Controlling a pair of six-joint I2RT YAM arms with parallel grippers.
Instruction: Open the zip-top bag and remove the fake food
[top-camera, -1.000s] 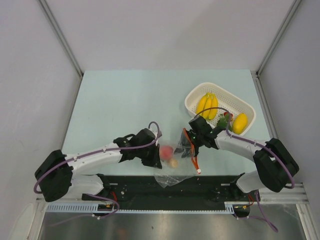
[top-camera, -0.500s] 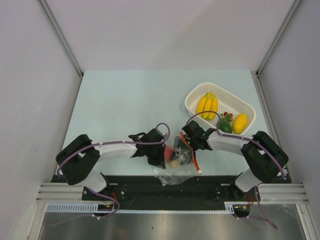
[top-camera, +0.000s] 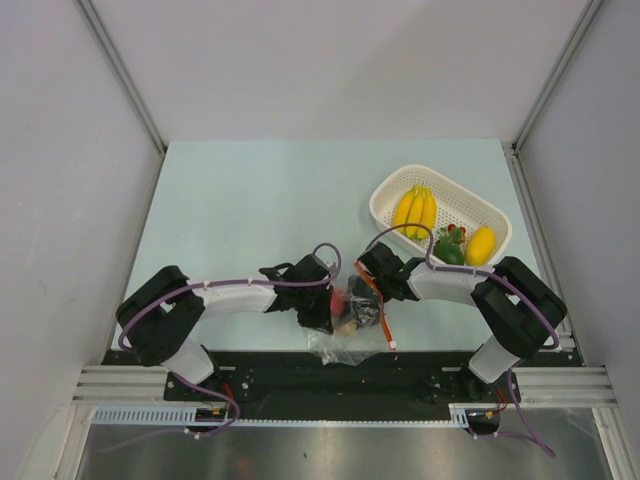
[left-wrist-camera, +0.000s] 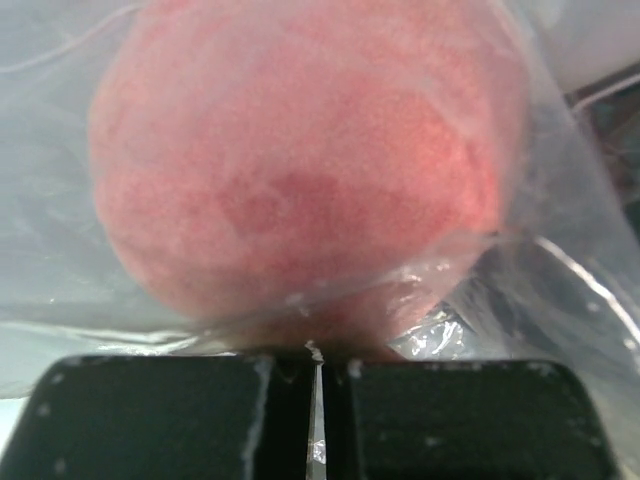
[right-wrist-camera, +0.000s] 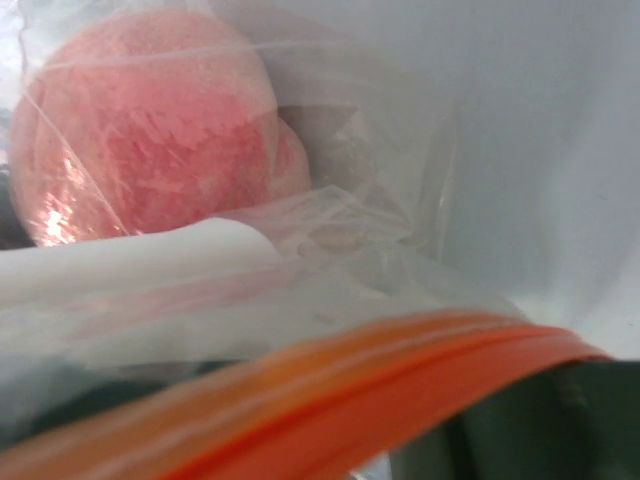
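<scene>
Left gripper (left-wrist-camera: 318, 420) pressed together on film of bag (top-camera: 350, 342) at near edge of table (top-camera: 230, 200), right gripper (top-camera: 375, 285) by zip strip (right-wrist-camera: 350, 400), hold not discernible; banana (top-camera: 415, 210), green vegetable (top-camera: 448, 251) and lemon (top-camera: 480, 243) already in basket (top-camera: 497, 217); red piece (left-wrist-camera: 300, 170) and tan piece (top-camera: 347, 326) still bagged, left to remove.

table (top-camera: 240, 220): pale mint-green top, black rail (top-camera: 270, 365) running along the near edge

2 o'clock: white perforated basket (top-camera: 465, 198), sitting flat, well apart from the bag

6 o'clock: crinkly clear zip-top bag (top-camera: 345, 346) right at the near edge, lower end spilling onto the rail, red zip strip (top-camera: 385, 320) down its right side
</scene>
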